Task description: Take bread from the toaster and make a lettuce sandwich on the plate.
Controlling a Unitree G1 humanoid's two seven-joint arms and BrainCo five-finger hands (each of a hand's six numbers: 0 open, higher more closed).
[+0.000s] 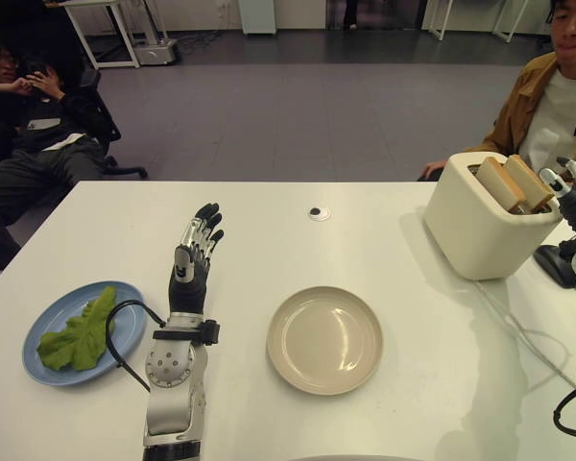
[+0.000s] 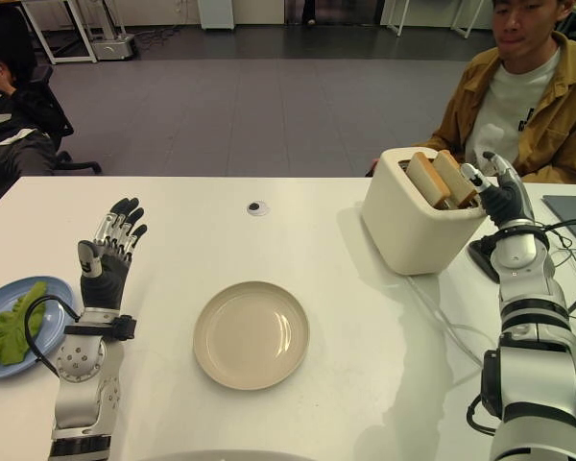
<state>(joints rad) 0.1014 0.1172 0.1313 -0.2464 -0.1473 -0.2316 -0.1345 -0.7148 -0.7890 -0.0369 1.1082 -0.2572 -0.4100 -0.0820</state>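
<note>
At the toaster [image 2: 413, 230], the right hand [image 2: 507, 200] hung by the bread [image 2: 430, 181], open and still empty. The slices looked light and brittle, best pinched gently at the raised top edge. The left hand [image 2: 106, 264] lay open.

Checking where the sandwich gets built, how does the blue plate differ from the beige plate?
The blue plate holds a lettuce leaf; the beige plate holds nothing. The blue plate sits near the table's left edge, left of the left robot hand; the beige plate sits mid-table, to its right. Both are round and lie flat on the white table.
</note>
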